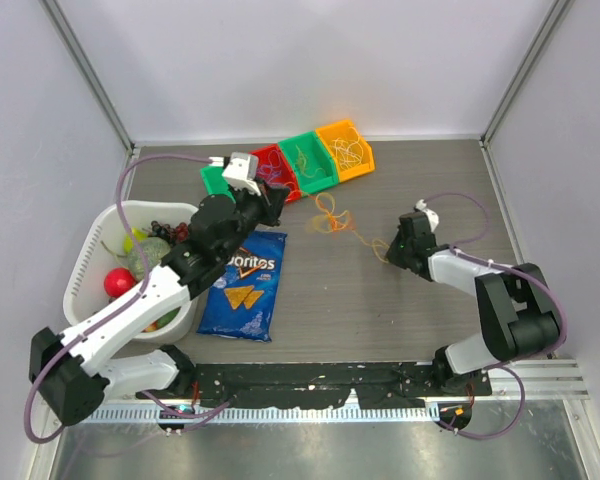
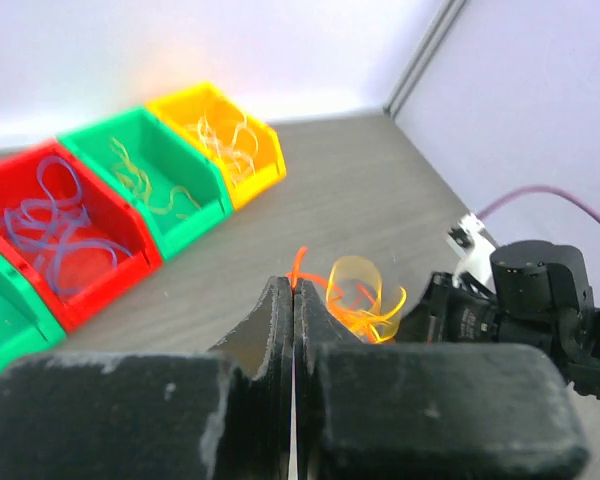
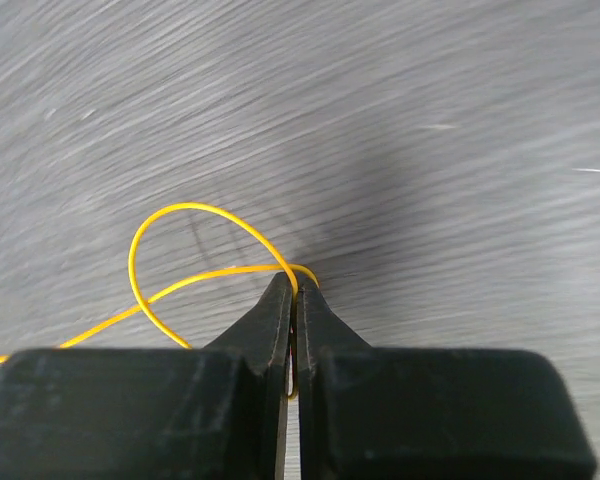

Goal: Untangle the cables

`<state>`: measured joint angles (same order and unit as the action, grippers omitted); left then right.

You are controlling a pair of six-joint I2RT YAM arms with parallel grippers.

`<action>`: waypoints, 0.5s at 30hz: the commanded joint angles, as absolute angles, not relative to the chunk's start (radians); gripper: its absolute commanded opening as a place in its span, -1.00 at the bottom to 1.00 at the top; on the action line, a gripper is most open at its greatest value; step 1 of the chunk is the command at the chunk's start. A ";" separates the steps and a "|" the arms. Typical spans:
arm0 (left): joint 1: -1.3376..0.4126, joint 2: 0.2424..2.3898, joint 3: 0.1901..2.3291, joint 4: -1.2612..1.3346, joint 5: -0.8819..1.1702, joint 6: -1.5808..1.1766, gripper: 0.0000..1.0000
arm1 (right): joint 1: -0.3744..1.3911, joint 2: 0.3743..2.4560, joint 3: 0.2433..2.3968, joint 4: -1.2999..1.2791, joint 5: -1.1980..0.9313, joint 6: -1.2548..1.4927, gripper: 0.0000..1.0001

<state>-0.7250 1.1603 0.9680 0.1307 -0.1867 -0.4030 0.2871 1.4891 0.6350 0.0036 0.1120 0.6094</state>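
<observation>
Top external view: a white basket [image 1: 88, 262] sits far left, a blue chip bag [image 1: 244, 286] just right of it; a row of coloured bins [image 1: 318, 183] lines the far side; the cables [image 1: 330, 214] hang in the air between the two arms. Left wrist view: the left gripper [image 2: 293, 288] has its jaws pressed together on an orange strand at the tangle's edge. Right wrist view: the right gripper [image 3: 295, 284] is likewise clamped, pinching a looped yellow strand low against the tabletop.

"Doritos" — blue chip bag [image 1: 244, 285]
</observation>
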 commanded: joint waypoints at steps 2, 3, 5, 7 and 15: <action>-0.730 1.071 0.908 0.276 -0.249 -0.252 -1.00 | 0.161 1.372 0.574 -0.051 0.182 0.672 -0.99; -0.733 1.059 0.899 0.290 -0.245 -0.245 -1.00 | 0.149 1.356 0.569 -0.054 0.196 0.675 -0.99; -0.732 1.042 0.896 0.304 -0.224 -0.244 -1.00 | 0.134 1.309 0.565 -0.067 0.230 0.673 -0.99; -0.732 1.031 0.896 0.307 -0.209 -0.241 -1.00 | 0.126 1.270 0.568 -0.090 0.270 0.664 -0.99; -0.732 0.983 0.890 0.310 -0.264 -0.210 -1.00 | 0.019 1.166 0.597 -0.192 0.413 0.629 -0.99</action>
<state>-0.7273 1.0378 0.8928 0.2317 -0.2100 -0.2489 0.0849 1.2247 0.5652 -0.1455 0.2928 0.6407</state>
